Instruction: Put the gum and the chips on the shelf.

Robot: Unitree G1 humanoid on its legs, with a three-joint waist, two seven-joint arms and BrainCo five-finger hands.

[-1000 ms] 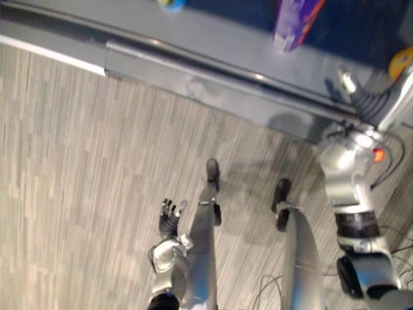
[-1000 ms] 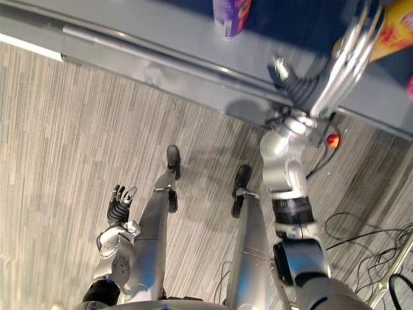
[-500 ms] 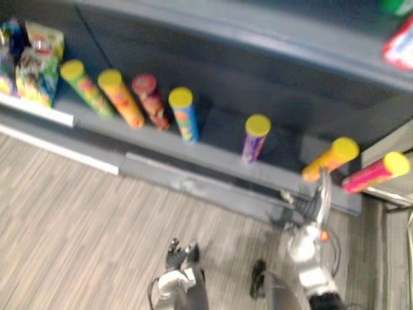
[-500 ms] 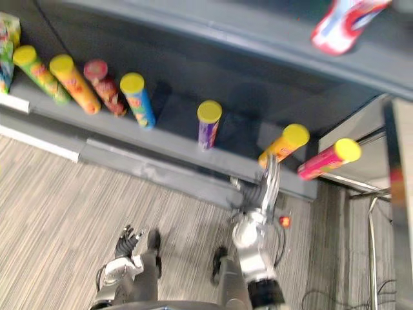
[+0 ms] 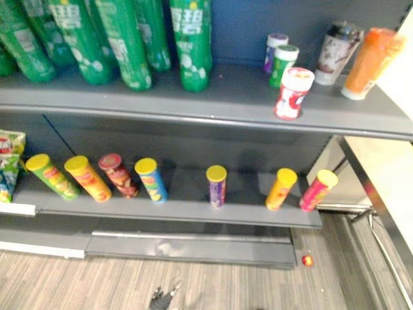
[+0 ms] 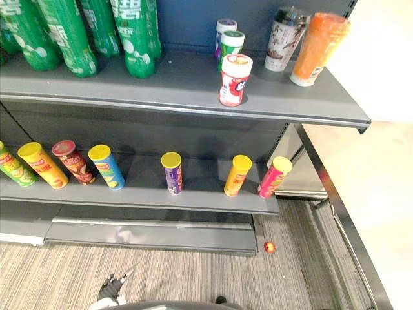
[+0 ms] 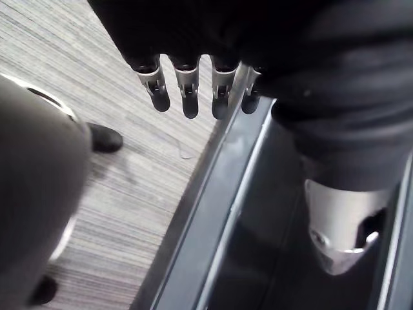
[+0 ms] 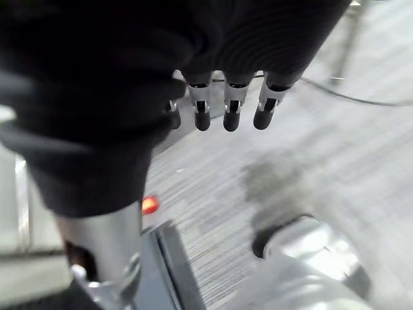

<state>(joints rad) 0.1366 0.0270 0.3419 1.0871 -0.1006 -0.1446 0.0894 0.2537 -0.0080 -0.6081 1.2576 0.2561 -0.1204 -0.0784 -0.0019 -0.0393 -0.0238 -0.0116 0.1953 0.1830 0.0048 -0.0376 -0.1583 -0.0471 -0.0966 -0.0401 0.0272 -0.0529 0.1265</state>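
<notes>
Several chip cans stand on the lower shelf (image 5: 181,208), among them a purple can (image 5: 216,186), an orange can (image 5: 281,188) and a pink can (image 5: 317,190). On the upper shelf (image 5: 213,97) a red and white gum jar (image 5: 293,93) stands in front of a green jar (image 5: 284,64) and a purple-lidded jar (image 5: 275,50). My left hand (image 5: 164,298) hangs low over the floor, fingers (image 7: 187,90) straight and holding nothing. My right hand (image 8: 229,106) is also open and empty above the carpet.
Green bottles (image 5: 122,39) fill the upper shelf's left part. A brown cup (image 5: 335,45) and an orange cup (image 5: 368,55) stand at its right end. Snack bags (image 5: 6,161) lie far left. A small red ball (image 5: 307,260) lies on the floor. A white counter (image 5: 393,174) stands at right.
The head camera has tilted up from the floor to the shelves. My right arm, raised by the orange can before, has come down away from the shelf.
</notes>
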